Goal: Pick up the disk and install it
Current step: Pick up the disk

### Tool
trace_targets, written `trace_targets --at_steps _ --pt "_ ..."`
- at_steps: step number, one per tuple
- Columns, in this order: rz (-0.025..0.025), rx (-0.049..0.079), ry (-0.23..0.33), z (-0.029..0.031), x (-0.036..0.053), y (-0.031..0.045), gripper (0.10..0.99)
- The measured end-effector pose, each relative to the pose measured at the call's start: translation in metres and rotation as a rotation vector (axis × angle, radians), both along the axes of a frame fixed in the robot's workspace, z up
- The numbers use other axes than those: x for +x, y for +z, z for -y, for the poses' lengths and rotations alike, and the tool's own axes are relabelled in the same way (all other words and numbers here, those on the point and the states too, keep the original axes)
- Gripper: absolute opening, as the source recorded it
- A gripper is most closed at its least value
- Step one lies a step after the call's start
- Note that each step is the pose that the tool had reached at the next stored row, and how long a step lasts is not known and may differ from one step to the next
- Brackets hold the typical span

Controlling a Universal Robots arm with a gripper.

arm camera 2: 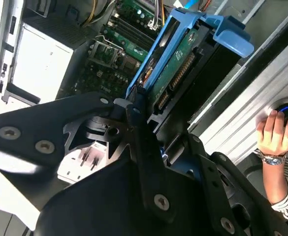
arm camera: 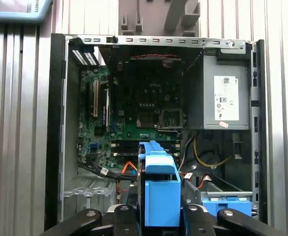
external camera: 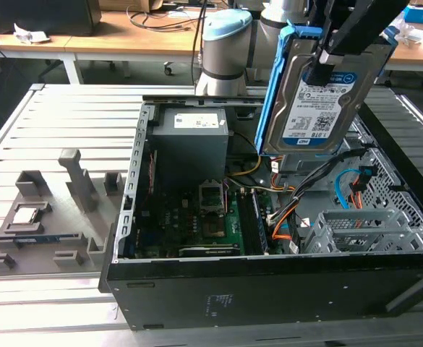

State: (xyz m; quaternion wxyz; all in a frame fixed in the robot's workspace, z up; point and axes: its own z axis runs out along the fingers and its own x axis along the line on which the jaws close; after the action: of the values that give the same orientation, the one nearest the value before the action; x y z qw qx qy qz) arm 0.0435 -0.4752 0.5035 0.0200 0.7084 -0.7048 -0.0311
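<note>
Showing a white-and-blue label, the silver disk (external camera: 319, 108) is blue-framed.

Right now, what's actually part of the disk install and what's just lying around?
In the job: disk, held by the gripper above the open computer case; metal drive cage inside it.
Lying about: grey parts holder beside the case; grey box with white sticker inside it; a person's hand.
</note>
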Motion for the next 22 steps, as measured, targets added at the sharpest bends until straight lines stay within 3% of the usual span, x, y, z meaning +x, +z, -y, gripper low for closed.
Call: trace_targets --at_steps 1,5,9,16,18,20,22 --pt "0.0 0.0 0.0 0.0084 0.0 -0.0015 0.365" --pt "0.0 0.0 0.0 0.0165 0.0 -0.0035 0.365" --pt "0.0 0.0 0.0 0.0292 0.0 -0.0065 0.365" --pt "0.0 0.0 0.0 0.0725 0.0 -0.013 0.365" --pt "0.0 0.0 0.0 0.0848 0.0004 -0.0183 0.365" --pt "-0.0011 0.0 0.0 0.0854 0.0027 -0.0222 0.365" --pt "-0.004 0.0 0.0 0.0854 0.0117 -0.0289 0.365"
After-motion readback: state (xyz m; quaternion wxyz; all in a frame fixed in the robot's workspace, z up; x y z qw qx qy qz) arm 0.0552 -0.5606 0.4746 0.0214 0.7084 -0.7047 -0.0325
